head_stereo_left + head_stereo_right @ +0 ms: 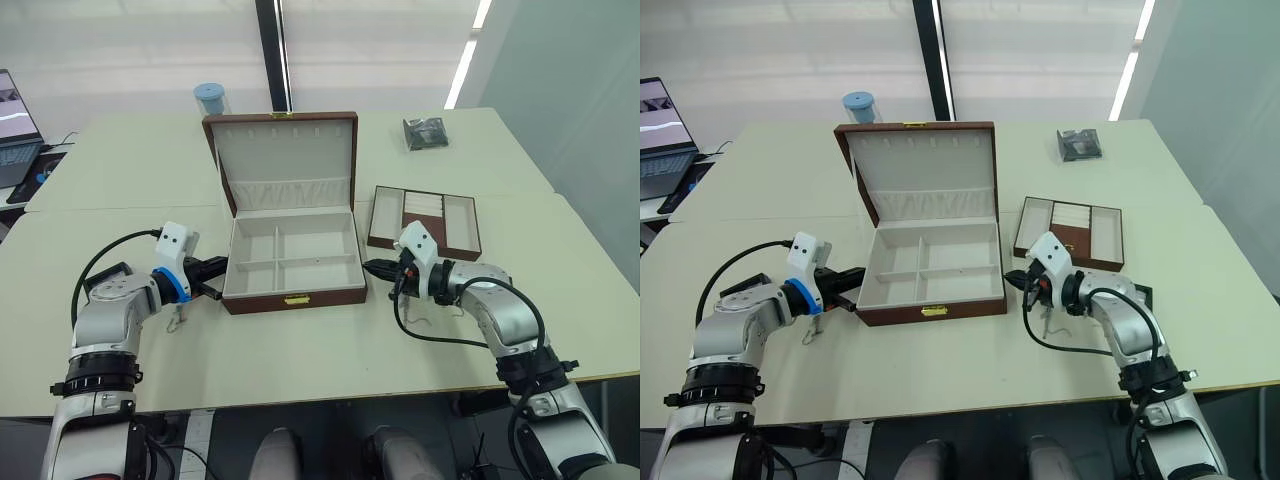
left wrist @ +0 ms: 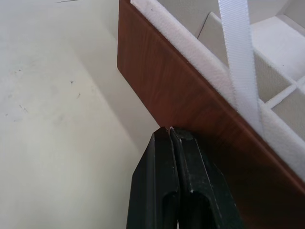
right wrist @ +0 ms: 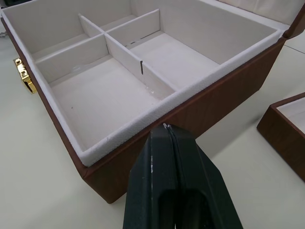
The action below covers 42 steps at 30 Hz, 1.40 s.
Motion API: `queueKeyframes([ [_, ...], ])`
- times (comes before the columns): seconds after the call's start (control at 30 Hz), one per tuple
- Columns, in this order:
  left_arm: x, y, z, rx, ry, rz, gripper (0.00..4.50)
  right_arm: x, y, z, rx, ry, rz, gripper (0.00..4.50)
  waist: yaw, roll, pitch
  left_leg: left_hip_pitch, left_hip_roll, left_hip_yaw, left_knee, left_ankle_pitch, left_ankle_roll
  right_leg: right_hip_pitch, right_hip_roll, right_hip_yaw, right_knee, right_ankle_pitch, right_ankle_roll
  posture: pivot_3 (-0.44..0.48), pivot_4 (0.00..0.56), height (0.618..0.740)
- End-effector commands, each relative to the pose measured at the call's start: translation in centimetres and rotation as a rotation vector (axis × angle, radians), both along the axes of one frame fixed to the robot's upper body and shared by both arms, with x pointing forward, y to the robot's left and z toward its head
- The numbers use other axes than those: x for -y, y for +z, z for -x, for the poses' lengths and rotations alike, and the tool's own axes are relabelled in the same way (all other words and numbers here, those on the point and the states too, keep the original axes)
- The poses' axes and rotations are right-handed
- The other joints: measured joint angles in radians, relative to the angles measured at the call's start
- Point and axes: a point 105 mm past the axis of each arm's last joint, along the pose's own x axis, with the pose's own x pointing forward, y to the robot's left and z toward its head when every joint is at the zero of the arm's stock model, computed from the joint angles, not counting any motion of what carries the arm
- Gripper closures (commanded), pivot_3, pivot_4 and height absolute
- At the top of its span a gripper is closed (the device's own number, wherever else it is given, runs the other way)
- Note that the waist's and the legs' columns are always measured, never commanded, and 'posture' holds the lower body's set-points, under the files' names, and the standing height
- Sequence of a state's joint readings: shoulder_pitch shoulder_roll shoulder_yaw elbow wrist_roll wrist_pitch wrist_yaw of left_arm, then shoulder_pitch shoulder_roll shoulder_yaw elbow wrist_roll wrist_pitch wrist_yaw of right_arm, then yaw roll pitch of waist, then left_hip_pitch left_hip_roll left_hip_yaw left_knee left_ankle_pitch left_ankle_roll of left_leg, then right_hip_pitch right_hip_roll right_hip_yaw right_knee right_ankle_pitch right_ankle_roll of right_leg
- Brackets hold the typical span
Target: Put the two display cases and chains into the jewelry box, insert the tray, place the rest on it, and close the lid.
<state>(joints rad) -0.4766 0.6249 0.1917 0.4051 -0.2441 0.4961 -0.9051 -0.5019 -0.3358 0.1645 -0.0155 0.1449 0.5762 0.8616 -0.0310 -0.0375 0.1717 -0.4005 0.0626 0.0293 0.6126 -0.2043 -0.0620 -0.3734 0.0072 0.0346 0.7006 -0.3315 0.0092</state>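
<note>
Jewelry box (image 1: 290, 270) sitting open mid-desk (image 1: 300, 350), lid (image 1: 283, 160) standing upright at back, cream compartments showing no contents. Left gripper (image 2: 170, 131) lying at box's left wall — fingers pressed together, tips just beside wood. Right gripper (image 3: 165, 128) pointing at box's right wall, fingers likewise pressed together, pinching nothing visible. Tray (image 1: 425, 217) resting on desk right of box, behind right gripper. Dark packet (image 1: 425, 132) lying far back right; blue-lidded jar (image 1: 211, 98) standing behind lid; laptop (image 1: 15, 120) sitting at far left edge.
</note>
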Motion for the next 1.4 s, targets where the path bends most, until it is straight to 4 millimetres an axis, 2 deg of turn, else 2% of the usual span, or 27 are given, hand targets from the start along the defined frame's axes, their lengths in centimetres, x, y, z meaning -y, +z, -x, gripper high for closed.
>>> queueKeyframes([
  [0.03, 3.0, 0.3, -0.7, 0.026, -0.108, 0.01, 4.5, -5.1, 0.2, 3.4, -0.038, 0.248, -0.077, 4.47, 0.0, 0.0, 0.0, 0.0, 0.0, 0.0, 0.0, 0.0, 0.0, 0.0, 0.0, 0.0, 0.0, 0.0, 0.0, 0.0, 0.15, 0.74],
  [0.5, 2.6, 0.6, -0.5, 0.041, -0.098, -0.009, 4.5, -4.3, 0.1, 2.4, -0.009, 0.197, -0.064, 4.47, 0.0, 0.0, 0.0, 0.0, 0.0, 0.0, 0.0, 0.0, 0.0, 0.0, 0.0, 0.0, 0.0, 0.0, 0.0, 0.0, 0.15, 0.74],
  [0.67, 0.2, 1.6, -0.4, 0.065, -0.03, -0.031, 4.5, -2.0, 0.6, 1.3, 0.005, 0.104, -0.079, 4.47, 0.0, 0.0, 0.0, 0.0, 0.0, 0.0, 0.0, 0.0, 0.0, 0.0, 0.0, 0.0, 0.0, 0.0, -0.001, 0.0, 0.15, 0.74],
  [0.9, -2.8, 2.7, 0.3, 0.081, 0.045, -0.061, 4.5, 0.5, 0.7, 1.4, 0.0, 0.054, -0.082, 4.47, -0.002, 0.0, 0.0, -0.002, 0.001, 0.0, 0.0, -0.001, -0.001, -0.002, 0.001, 0.001, -0.001, 0.0, -0.001, 0.0, 0.15, 0.74],
  [1.1, -3.5, 3.8, 0.8, 0.101, 0.067, -0.054, 4.5, 1.7, 1.2, 0.8, 0.02, 0.012, -0.102, 4.47, -0.001, -0.001, 0.001, -0.002, 0.001, 0.0, 0.0, -0.001, -0.001, -0.003, 0.001, 0.002, -0.001, 0.0, -0.001, 0.0, 0.15, 0.74],
  [1.2, -4.2, 4.3, 1.7, 0.107, 0.083, -0.062, 4.5, 2.5, 2.1, 0.7, 0.042, -0.001, -0.122, 4.47, -0.001, -0.001, 0.001, -0.002, 0.001, 0.0, 0.0, -0.001, -0.001, -0.003, 0.001, 0.003, -0.001, 0.0, -0.001, 0.0, 0.15, 0.74],
  [1.33, -5.7, 5.6, 3.3, 0.11, 0.117, -0.044, 4.5, 5.0, 3.5, 1.0, 0.061, -0.032, -0.154, 4.47, -0.002, -0.001, 0.001, -0.004, 0.002, 0.0, 0.0, -0.001, -0.001, -0.006, 0.001, 0.003, -0.001, 0.0, -0.001, 0.0, 0.15, 0.74],
  [1.4, -6.6, 6.4, 4.3, 0.115, 0.131, -0.035, 4.11, 6.7, 3.6, 1.7, 0.044, -0.037, -0.147, 4.1, -0.001, -0.001, 0.001, -0.006, 0.002, -0.001, 0.0, -0.001, -0.001, -0.007, 0.001, 0.002, -0.001, 0.0, -0.001, 0.0, 0.15, 0.74],
])
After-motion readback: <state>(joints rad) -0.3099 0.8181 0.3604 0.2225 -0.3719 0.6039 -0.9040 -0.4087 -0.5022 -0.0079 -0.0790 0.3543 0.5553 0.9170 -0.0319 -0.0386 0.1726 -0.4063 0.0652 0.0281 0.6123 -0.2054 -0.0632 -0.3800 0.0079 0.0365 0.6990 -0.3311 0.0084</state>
